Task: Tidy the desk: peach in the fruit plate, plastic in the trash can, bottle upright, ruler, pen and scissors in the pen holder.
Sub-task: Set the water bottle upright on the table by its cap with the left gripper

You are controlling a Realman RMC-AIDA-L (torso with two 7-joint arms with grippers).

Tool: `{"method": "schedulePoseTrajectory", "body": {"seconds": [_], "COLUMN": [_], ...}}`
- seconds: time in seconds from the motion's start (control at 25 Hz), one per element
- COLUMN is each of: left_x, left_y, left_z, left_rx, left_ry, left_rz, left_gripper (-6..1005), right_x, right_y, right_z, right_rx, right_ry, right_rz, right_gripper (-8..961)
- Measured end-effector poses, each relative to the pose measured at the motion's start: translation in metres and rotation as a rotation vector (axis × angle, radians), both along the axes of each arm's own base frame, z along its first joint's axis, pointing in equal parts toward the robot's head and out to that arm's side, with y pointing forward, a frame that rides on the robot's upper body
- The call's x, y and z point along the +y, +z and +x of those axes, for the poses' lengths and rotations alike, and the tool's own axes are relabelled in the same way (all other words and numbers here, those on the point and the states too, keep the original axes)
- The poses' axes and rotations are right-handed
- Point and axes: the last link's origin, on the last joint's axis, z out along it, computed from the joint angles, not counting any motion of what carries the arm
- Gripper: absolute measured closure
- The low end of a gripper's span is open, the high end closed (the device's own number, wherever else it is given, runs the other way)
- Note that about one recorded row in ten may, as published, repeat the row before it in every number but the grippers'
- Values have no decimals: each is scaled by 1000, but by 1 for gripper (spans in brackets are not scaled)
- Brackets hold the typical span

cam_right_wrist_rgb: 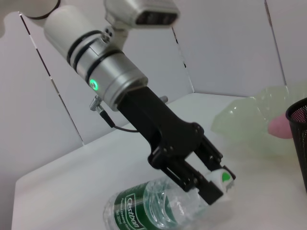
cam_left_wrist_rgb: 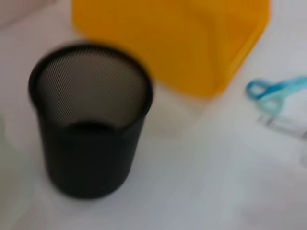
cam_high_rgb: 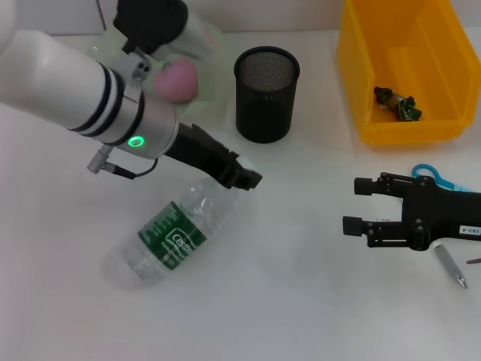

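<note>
From the head camera, the left gripper (cam_high_rgb: 244, 177) is down at the neck of the bottle (cam_high_rgb: 169, 237), which lies on its side on the white desk (cam_high_rgb: 285, 301), cap end toward the pen holder (cam_high_rgb: 266, 94). That hold at the neck suits tipping it upright, and bare desk all round the bottle gives room to swing it. The peach (cam_high_rgb: 178, 80) already sits in the fruit plate (cam_high_rgb: 214, 83). The right gripper (cam_high_rgb: 361, 204) hovers with fingers spread, holding nothing, just beside the scissors (cam_high_rgb: 432, 174) and pen (cam_high_rgb: 449, 265); plastic (cam_high_rgb: 398, 104) lies in the yellow trash can (cam_high_rgb: 376, 75).

Left wrist: the pen holder stands near, the trash can behind it, the scissors well apart.

Right wrist: the left gripper's fingers (cam_right_wrist_rgb: 204, 184) are clamped on the bottle's neck by the cap (cam_right_wrist_rgb: 223, 178).
</note>
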Motion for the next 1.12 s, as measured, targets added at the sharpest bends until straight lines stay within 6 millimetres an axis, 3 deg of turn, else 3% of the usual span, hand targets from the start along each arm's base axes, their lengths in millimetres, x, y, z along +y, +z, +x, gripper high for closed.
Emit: {"method": "schedulePoseTrajectory", "body": {"seconds": [0.2, 0.52, 1.12], "left_x": [-3, -10, -23], "left_y": [13, 39, 55], "left_z": [1, -18, -53], "left_rx": [-145, -363, -605], "left_ry": [-27, -44, -104], "left_rz": [24, 93, 218], "left_gripper": [564, 564, 564], "right_x": [0, 3, 11], "right_y": [0, 6, 6], "right_z": [0, -9, -20], "right_rx": [3, 72, 136], "right_ry": [0, -2, -31], "right_rz": [2, 24, 19], "right_gripper": [107, 108, 109]}}
